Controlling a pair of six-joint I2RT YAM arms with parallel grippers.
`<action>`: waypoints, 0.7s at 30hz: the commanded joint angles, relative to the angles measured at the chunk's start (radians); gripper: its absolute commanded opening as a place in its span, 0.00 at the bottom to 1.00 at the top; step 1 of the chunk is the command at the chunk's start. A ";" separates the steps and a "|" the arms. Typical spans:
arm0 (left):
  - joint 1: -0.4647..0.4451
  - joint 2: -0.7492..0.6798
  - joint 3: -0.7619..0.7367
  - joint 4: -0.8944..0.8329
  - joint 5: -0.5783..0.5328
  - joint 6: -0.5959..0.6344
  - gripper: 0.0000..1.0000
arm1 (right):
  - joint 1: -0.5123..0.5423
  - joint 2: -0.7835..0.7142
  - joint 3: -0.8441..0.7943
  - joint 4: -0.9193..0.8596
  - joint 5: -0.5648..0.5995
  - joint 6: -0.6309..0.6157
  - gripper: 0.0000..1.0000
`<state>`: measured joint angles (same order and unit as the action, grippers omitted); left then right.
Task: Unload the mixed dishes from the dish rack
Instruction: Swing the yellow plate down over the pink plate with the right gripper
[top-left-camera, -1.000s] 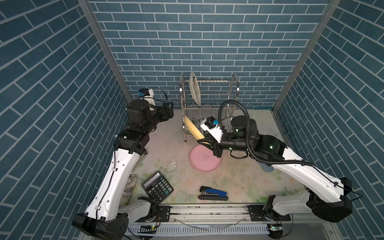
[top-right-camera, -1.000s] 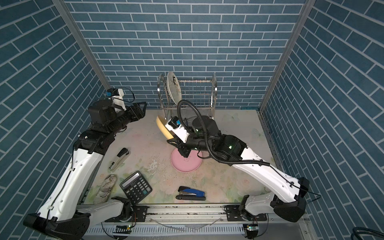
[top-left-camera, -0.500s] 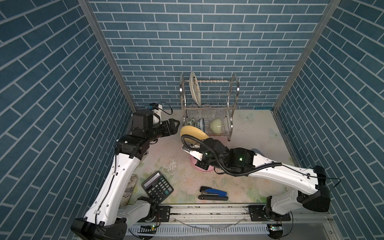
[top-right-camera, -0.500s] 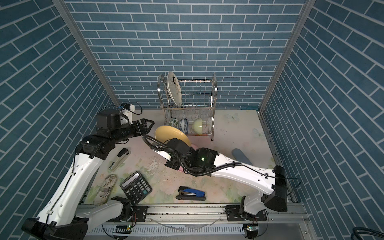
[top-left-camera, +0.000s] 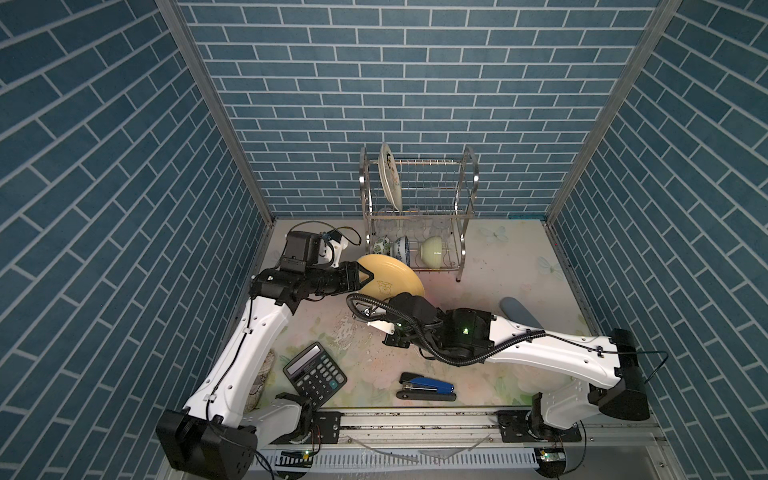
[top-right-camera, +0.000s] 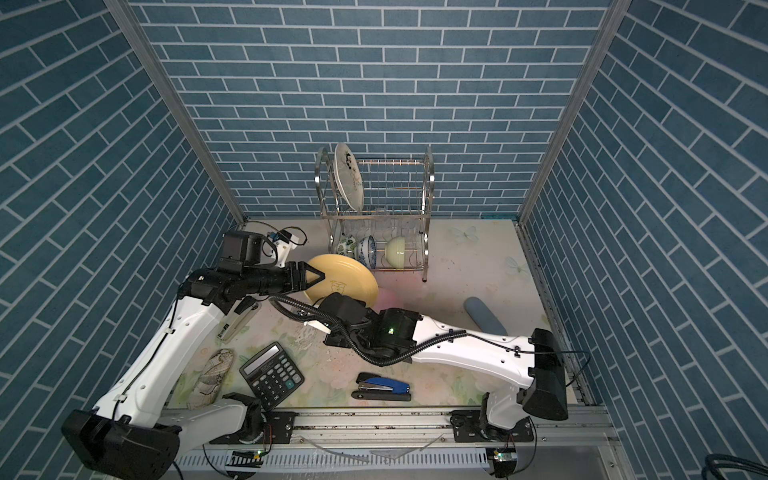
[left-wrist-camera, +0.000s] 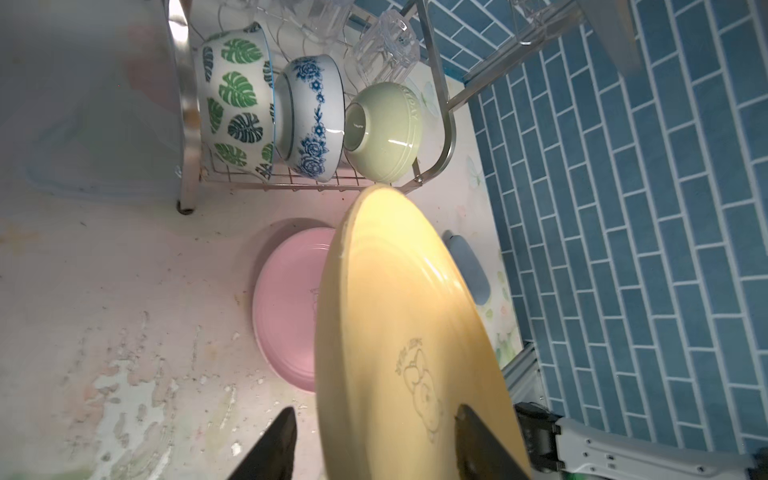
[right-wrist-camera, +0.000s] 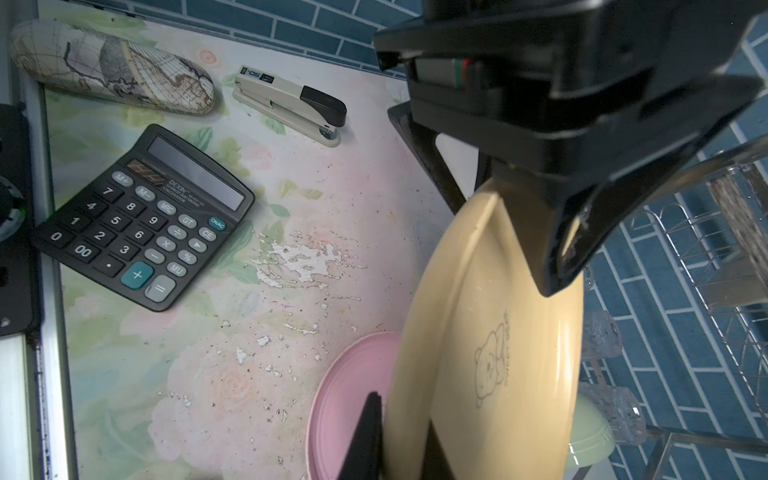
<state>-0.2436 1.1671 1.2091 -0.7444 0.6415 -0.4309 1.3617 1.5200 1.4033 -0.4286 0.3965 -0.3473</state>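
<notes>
In front of the dish rack (top-left-camera: 468, 174), clear of its wires, the yellow plate (top-left-camera: 392, 276) hangs tilted on edge above the pink plate (left-wrist-camera: 286, 307), which lies flat on the table (top-left-camera: 498, 266). The right gripper (right-wrist-camera: 403, 415) is clamped on the rim toward the table's front. The left gripper (left-wrist-camera: 374, 411) straddles the rim on the plate's left side, jaws apart, one finger clear of the plate. Both arms are at the plate, so a handover looks likely, and the left jaws would need to close first.
</notes>
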 joint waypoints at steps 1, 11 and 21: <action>0.003 -0.014 -0.015 0.008 0.031 0.007 0.40 | 0.007 0.002 -0.009 0.104 0.059 -0.059 0.00; 0.003 -0.043 -0.089 0.125 0.039 -0.041 0.11 | -0.002 0.002 -0.043 0.163 0.019 -0.035 0.49; 0.004 -0.050 -0.175 0.299 -0.020 -0.097 0.06 | -0.195 -0.171 -0.141 0.088 -0.752 0.312 0.78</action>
<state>-0.2398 1.1332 1.0470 -0.5400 0.6395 -0.5133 1.2030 1.4269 1.3136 -0.3511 -0.0563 -0.1844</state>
